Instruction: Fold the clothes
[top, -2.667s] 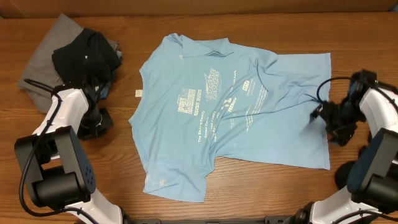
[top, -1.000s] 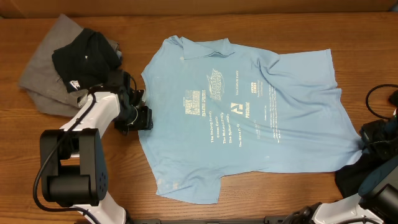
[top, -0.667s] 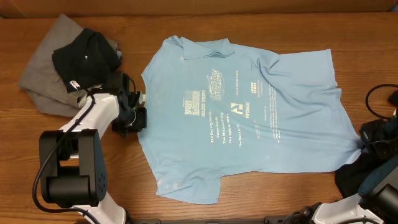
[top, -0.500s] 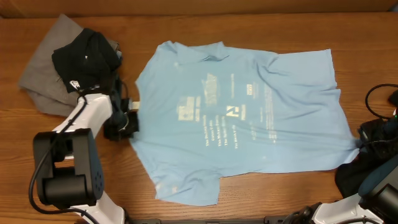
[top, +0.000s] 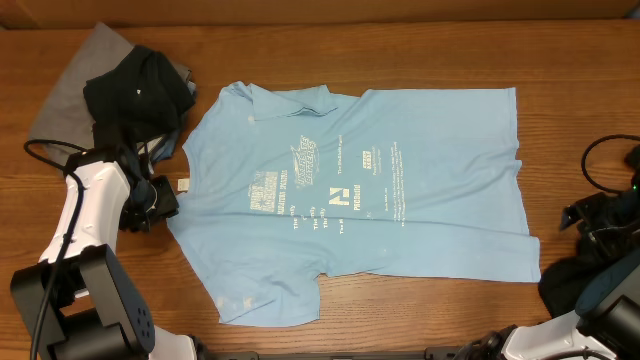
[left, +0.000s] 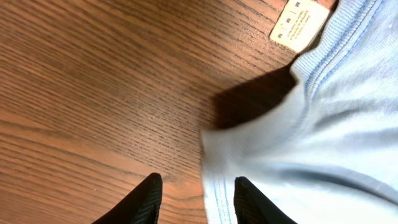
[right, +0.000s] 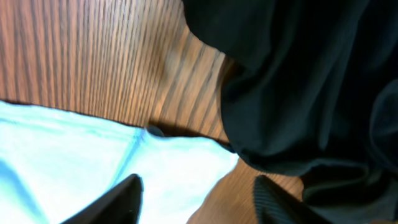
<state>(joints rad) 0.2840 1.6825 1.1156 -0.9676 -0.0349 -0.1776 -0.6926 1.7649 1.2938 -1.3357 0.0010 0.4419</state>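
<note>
The light blue T-shirt (top: 350, 200) lies spread flat in the middle of the table, print side up, collar to the left. My left gripper (top: 160, 198) is at its left edge beside the white neck tag (top: 183, 184). In the left wrist view that gripper (left: 198, 202) stands open, with the shirt's stitched edge (left: 217, 186) lying loose between the fingers (left: 146, 199). My right gripper (top: 575, 215) is just past the shirt's lower right corner. In the right wrist view it (right: 199, 202) is wide open over that corner (right: 180, 168). A black shirt (top: 135, 90) lies on a grey shirt (top: 65, 105) at the back left.
Black cloth (right: 298, 81) bunches right beside the shirt's corner at the right arm's base (top: 565, 285). A black cable (top: 600, 160) loops near the right edge. Bare wood (left: 93, 81) lies left of the shirt.
The blue shirt slid left and flattened out. Both grippers, shut on its edges before, have opened and let go. The left arm drew back to the left.
</note>
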